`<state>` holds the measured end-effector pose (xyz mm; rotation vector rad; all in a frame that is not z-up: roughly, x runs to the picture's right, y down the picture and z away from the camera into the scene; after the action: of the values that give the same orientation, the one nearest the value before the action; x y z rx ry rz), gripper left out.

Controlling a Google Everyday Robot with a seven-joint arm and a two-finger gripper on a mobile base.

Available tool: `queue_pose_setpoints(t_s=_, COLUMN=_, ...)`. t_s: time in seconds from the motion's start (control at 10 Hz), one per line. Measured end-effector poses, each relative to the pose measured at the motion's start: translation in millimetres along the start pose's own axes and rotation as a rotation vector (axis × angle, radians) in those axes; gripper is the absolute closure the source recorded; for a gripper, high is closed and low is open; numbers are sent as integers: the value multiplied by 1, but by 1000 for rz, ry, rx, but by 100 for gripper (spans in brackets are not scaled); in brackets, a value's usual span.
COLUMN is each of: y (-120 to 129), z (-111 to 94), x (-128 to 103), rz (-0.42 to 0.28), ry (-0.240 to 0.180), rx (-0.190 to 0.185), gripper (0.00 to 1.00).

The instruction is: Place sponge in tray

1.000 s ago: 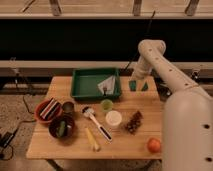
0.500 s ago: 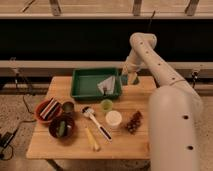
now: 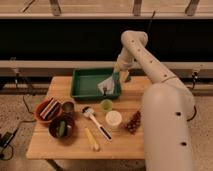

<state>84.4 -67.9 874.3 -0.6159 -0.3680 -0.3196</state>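
Center frame, the gripper (image 3: 120,76) clasps the sponge (image 3: 124,76) over the tray's (image 3: 86,82) right rim. The tray sits on a wooden table (image 3: 55,147), with speckled floor (image 3: 12,107) lower left and a dark wall (image 3: 60,40) behind.

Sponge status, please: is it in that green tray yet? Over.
Gripper at rim of tray, jaws shut on sponge. Sponge not yet in tray. White crumpled item lies in tray, close to gripper.

One tray (image 3: 89,84), two bowls (image 3: 38,112), one sponge (image 3: 124,76), one pincer (image 3: 119,76) over tray's right edge.
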Motion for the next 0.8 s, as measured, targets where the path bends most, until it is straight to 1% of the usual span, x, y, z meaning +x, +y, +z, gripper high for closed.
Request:
queue_pose_setpoints(t_s=0.4, y=-23, z=4, x=-33, rz=-60, ry=-16, rx=8, gripper=100)
queue_pose_setpoints(t_s=0.8, y=-44, z=12, x=-66, rz=-125, ry=-48, rx=24, gripper=99)
